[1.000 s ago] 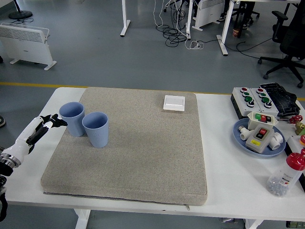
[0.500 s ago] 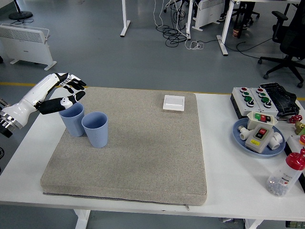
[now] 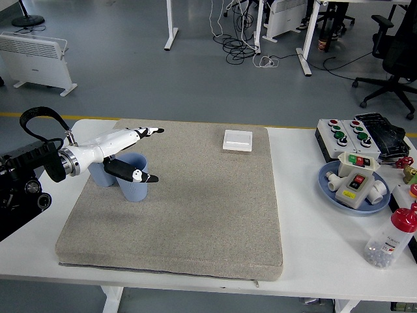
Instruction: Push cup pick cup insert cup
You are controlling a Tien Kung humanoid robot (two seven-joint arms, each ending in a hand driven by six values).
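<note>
Cups: two blue cups stand upright and touching on the left part of the grey mat point(image 3: 195, 215), which lies on the white desk point(image 3: 306, 215). The near cup point(image 3: 133, 184) is partly covered by the hand; the far cup point(image 3: 99, 175) sits just behind and left of it, mostly hidden by the forearm.

Change: half a second ago the left hand point(image 3: 130, 153) was raised at the far cup's outer side, at the mat's left edge. It has now swung in over both cups, with the forearm lying across the far cup. The cups themselves look to have kept their places. Judgement: no push or pick made yet; the hand is moving to the cups' right side.

Pose: left arm enters from the left edge, forearm near level, pointing right and slightly away. Fingers point(image 3: 154, 131) extended straight and spread from the thumb point(image 3: 133, 174), which reaches across the near cup's rim. Hand open, gripping nothing.

Right arm: not in view.
</note>
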